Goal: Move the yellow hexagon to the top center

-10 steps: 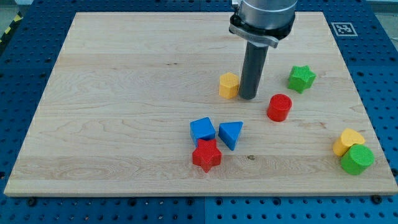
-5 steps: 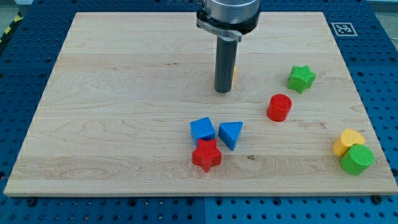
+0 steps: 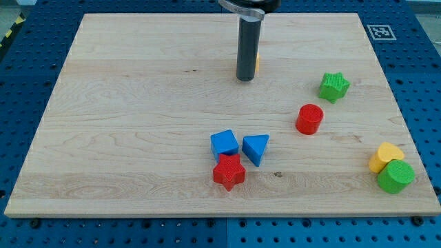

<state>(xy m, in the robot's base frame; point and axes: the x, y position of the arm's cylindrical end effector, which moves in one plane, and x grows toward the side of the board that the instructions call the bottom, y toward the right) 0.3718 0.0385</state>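
The yellow hexagon [image 3: 256,62] is almost wholly hidden behind my rod; only a thin yellow sliver shows at the rod's right edge, in the upper middle of the board. My tip [image 3: 245,79] rests on the board just below and in front of the hexagon, touching or nearly touching it.
A green star [image 3: 334,87] and a red cylinder [image 3: 309,118] sit to the right. A blue cube [image 3: 224,143], a blue triangle [image 3: 255,148] and a red star [image 3: 229,172] cluster at lower centre. A yellow block [image 3: 384,156] and a green cylinder [image 3: 395,176] sit at the lower right.
My tip moved left and then toward the view's top, pushing the yellow hexagon upward; the hexagon went from fully visible left of the rod to mostly hidden behind it.
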